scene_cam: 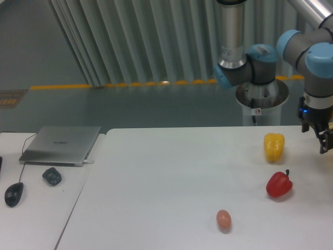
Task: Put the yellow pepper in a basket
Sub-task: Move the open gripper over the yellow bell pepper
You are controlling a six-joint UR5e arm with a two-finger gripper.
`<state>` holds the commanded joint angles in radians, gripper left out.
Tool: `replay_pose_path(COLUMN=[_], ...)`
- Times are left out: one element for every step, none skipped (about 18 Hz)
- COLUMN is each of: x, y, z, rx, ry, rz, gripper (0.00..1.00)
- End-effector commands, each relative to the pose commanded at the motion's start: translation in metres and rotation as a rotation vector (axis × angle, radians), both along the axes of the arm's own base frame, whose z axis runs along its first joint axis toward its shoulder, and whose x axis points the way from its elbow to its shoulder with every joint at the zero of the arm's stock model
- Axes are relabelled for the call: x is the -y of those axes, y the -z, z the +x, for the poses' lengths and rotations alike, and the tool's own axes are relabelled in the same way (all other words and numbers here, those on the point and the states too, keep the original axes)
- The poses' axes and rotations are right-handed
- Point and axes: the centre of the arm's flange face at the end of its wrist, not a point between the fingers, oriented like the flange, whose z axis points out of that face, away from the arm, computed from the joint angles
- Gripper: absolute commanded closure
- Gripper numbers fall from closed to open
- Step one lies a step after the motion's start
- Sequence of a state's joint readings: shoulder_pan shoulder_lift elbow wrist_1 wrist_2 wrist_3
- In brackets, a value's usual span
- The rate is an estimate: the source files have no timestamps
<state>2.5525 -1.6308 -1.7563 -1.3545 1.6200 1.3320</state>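
The yellow pepper (274, 147) lies on the white table (171, 177) at the far right, glossy and lobed. My gripper (316, 137) hangs just to its right, well above the table surface and not touching it. Its dark fingers (324, 143) stand apart, open, with nothing between them. No basket is in view.
A red pepper (279, 184) with a dark stem lies just in front of the yellow one, and a brownish-pink egg (223, 219) sits nearer the front. On the left side table are a laptop (61, 144), a small dark object (52, 176) and a mouse (14, 194). The arm's base (261, 99) stands behind the table.
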Motion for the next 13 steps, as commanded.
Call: replay_pose_path(x=[0.002, 0.002, 0.0, 0.002, 0.002, 0.0, -0.003, -0.002, 0.0, 0.001, 0.002, 0.005, 0.01], y=[-0.001, -0.001, -0.001, -0.002, -0.003, -0.005, -0.006, -0.007, -0.005, -0.004, -0.002, -0.001, 0.002], z=[0.005, 0.011, 0.022, 0.029, 0.034, 0.04, 0.046, 0.05, 0.055, 0.061, 0.066, 0.072, 0.076], rx=[0.003, 0.011, 0.019, 0.019, 0.026, 0.039, 0.051, 0.058, 0.062, 0.064, 0.064, 0.065, 0.067], ry=[-0.058, -0.112, -0.151, -0.202, -0.256, -0.311, -0.366, -0.422, -0.464, -0.484, -0.496, -0.509, -0.524], rz=[0.005, 0.014, 0.019, 0.028, 0.04, 0.058, 0.076, 0.086, 0.086, 0.083, 0.082, 0.08, 0.079], gripper=[0.0, 0.0, 0.0, 0.0, 0.0, 0.0, 0.0, 0.0, 0.0, 0.0, 0.0, 0.0, 0.0])
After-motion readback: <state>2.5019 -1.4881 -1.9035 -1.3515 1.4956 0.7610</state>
